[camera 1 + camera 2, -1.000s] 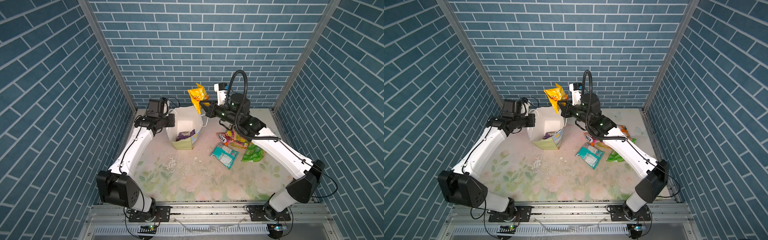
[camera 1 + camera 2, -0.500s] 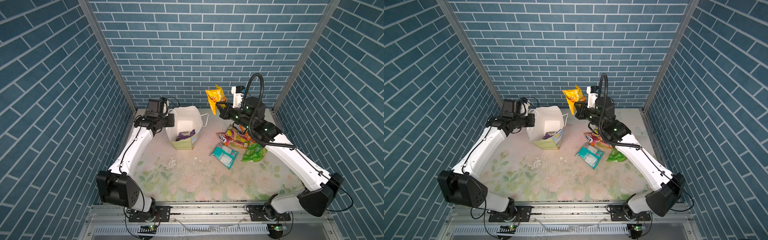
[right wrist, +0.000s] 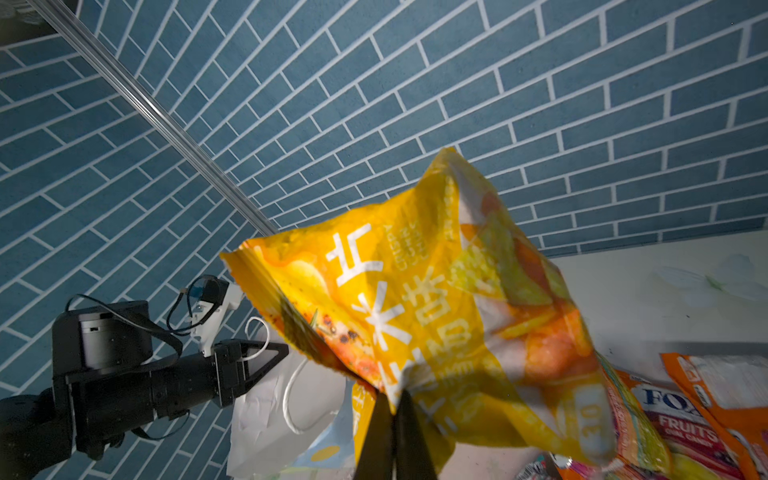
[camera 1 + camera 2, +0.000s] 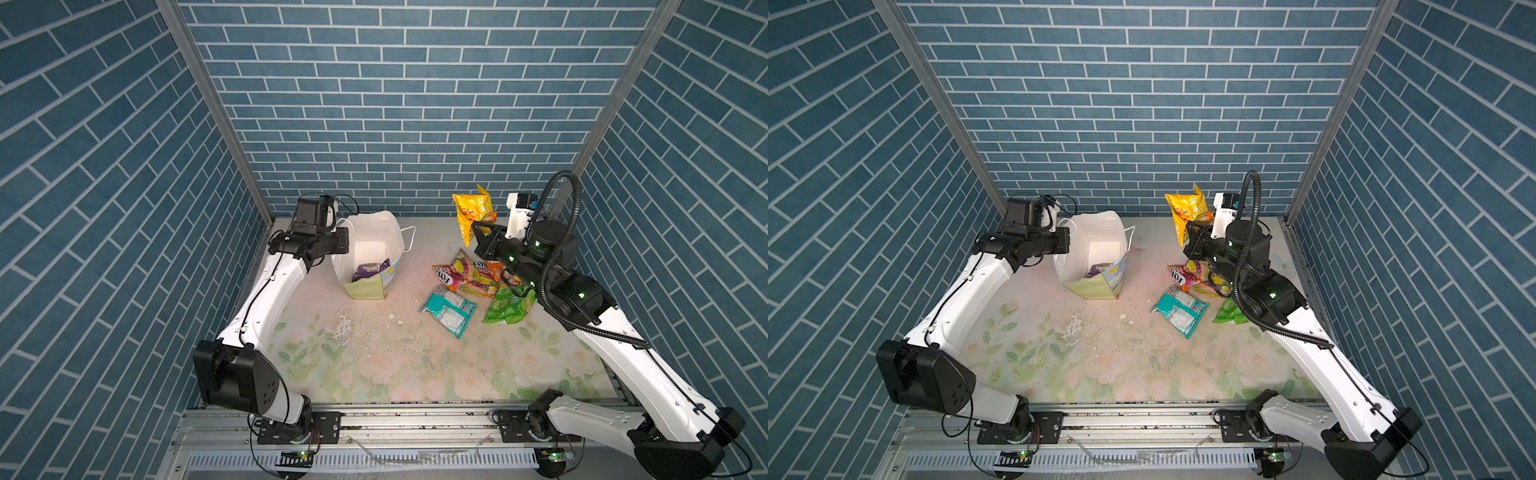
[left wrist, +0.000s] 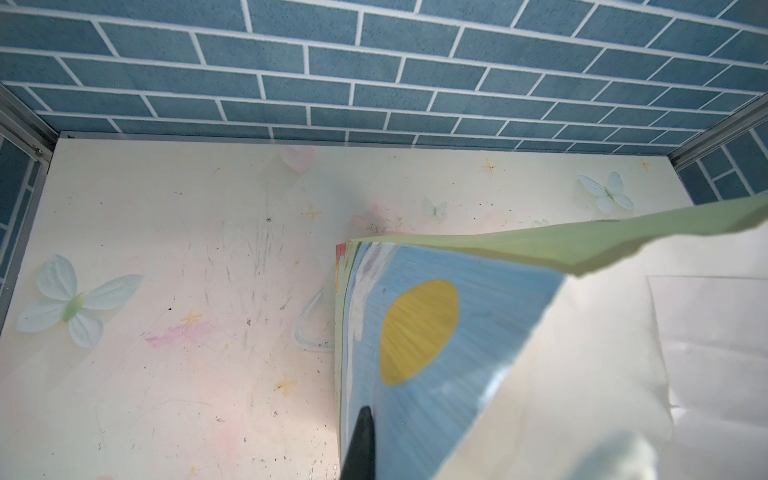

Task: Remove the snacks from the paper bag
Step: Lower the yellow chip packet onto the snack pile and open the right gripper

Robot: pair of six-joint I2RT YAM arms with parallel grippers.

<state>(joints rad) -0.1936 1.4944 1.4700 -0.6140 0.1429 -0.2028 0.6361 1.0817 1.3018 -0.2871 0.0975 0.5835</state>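
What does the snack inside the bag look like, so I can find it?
Find the paper bag standing open on the left of the table, its rim pinched by the left gripper. Deep inside lies a purple packet. It is the only purple one, and the only snack in the bag.

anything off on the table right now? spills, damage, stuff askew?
Yes: white flecks lie scattered on the table mat in front of the paper bag, beside a scuffed, flaking patch of the print. The bag's rim looks crumpled where the left gripper pinches it.
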